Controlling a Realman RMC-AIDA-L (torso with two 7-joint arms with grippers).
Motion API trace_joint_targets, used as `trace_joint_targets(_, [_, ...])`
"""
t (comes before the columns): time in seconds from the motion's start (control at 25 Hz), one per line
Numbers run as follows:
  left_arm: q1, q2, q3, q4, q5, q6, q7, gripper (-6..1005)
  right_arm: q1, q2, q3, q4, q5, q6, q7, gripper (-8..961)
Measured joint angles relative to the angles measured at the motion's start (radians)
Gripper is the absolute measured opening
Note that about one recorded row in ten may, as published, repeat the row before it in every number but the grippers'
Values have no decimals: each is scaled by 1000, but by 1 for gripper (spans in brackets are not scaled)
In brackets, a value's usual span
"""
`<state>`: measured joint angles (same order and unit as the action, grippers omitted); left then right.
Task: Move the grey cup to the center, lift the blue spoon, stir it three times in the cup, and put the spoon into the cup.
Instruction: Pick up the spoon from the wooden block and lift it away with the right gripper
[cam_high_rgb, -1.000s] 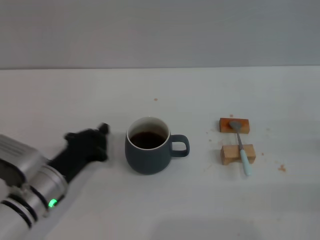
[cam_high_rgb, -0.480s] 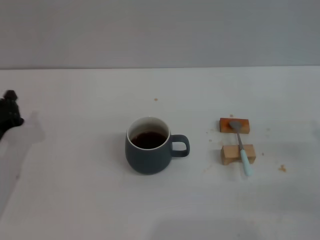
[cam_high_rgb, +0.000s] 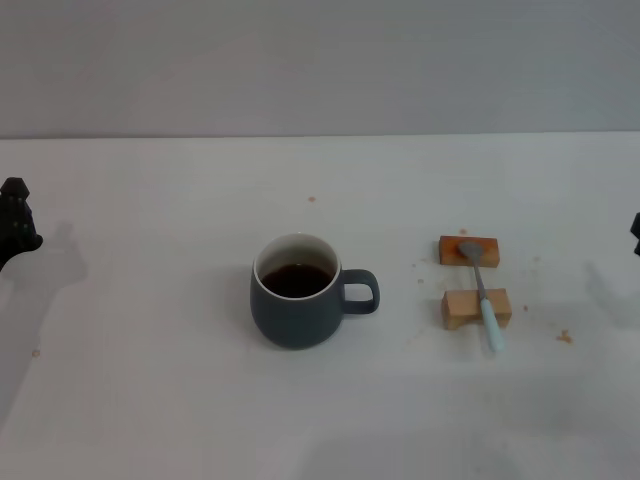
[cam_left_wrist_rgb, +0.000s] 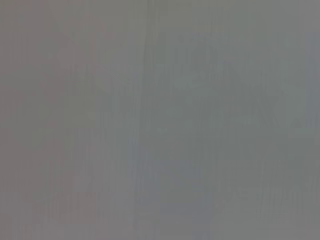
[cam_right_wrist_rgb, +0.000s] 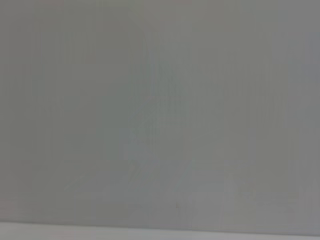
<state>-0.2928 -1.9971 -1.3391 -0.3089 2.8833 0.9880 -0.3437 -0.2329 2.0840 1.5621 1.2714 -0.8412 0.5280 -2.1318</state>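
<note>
The grey cup (cam_high_rgb: 297, 291) stands upright near the middle of the white table (cam_high_rgb: 150, 400), its handle pointing right and dark liquid inside. To its right the blue spoon (cam_high_rgb: 481, 293) lies across two small wooden blocks (cam_high_rgb: 475, 308), bowl on the far block and pale handle toward me. My left gripper (cam_high_rgb: 14, 225) shows only as a dark tip at the far left edge, well away from the cup. A sliver of my right gripper (cam_high_rgb: 635, 232) peeks in at the far right edge, right of the spoon. Both wrist views show blank grey, the right one with a white strip of table along the bottom.
A few small brown crumbs (cam_high_rgb: 564, 337) lie on the table around the blocks. A grey wall (cam_high_rgb: 320, 60) rises behind the table's far edge.
My left arm has pulled back from beside the cup to the far left edge. A bit of my right gripper has come into view at the right edge. Cup and spoon have not moved.
</note>
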Motion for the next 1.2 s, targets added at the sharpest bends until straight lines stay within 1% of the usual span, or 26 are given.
trace_joint_targets(0.04, [0,0,0,0,0,0,0,-2,0,0,0,0,0,0,0,816])
trace_joint_targets(0.08, [0,0,0,0,4,-3,0,-2,-17,-2,-38,40,-1,-54,-4,816])
trace_joint_targets(0.12, [0,0,0,0,4,-3,0,-2,-17,-2,-38,40,-1,-54,-4,816])
trace_joint_targets(0.2, [0,-3,0,0,5,-11,0,-2,-43,-3,-84,95,-7,-118,-8,816])
trace_joint_targets(0.24, [0,-3,0,0,5,-11,0,-2,-43,-3,-84,95,-7,-118,-8,816])
trace_joint_targets(0.28, [2,-4,-1,0,5,-18,2,-2,-59,-3,-117,128,-22,-160,-8,816])
trace_joint_targets(0.32, [2,-4,-1,0,5,-18,2,-2,-59,-3,-117,128,-22,-160,-8,816])
trace_joint_targets(0.48, [4,-6,-4,-1,5,-29,17,-2,-81,-5,-193,192,-76,-234,-3,816])
trace_joint_targets(0.6, [4,-8,-5,-1,5,-34,20,-2,-85,-6,-264,224,-87,-263,-2,816])
trace_joint_targets(0.64, [4,-8,-5,-1,5,-34,20,-2,-85,-6,-264,224,-87,-263,-2,816])
trace_joint_targets(0.72, [4,-8,-5,-1,5,-34,20,-2,-87,-6,-309,243,-88,-299,-2,816])
trace_joint_targets(0.76, [4,-8,-5,-1,5,-35,21,-2,-87,-6,-332,256,-89,-326,-2,816])
trace_joint_targets(0.8, [4,-8,-5,-1,5,-36,21,-2,-90,-7,-384,288,-109,-410,-6,816])
trace_joint_targets(0.84, [4,-8,-5,-1,5,-36,21,-2,-90,-7,-384,288,-109,-410,-6,816])
trace_joint_targets(0.88, [4,-8,-5,-1,5,-36,21,-2,-94,-8,-433,325,-147,-503,-9,816])
trace_joint_targets(0.92, [4,-8,-5,-1,5,-36,21,-2,-94,-8,-433,325,-147,-503,-9,816])
trace_joint_targets(1.0, [0,-3,-5,-1,5,-38,24,-2,-98,-9,-493,361,-193,-611,-10,816])
trace_joint_targets(1.04, [0,-3,-5,-1,5,-38,24,-2,-98,-9,-493,361,-193,-611,-10,816])
trace_joint_targets(1.08, [-1,-2,-5,-1,5,-40,27,-2,-98,-10,-526,375,-207,-658,-10,816])
trace_joint_targets(1.2, [-7,0,-7,-1,5,-46,27,-2,-90,-10,-545,374,-210,-676,-7,816])
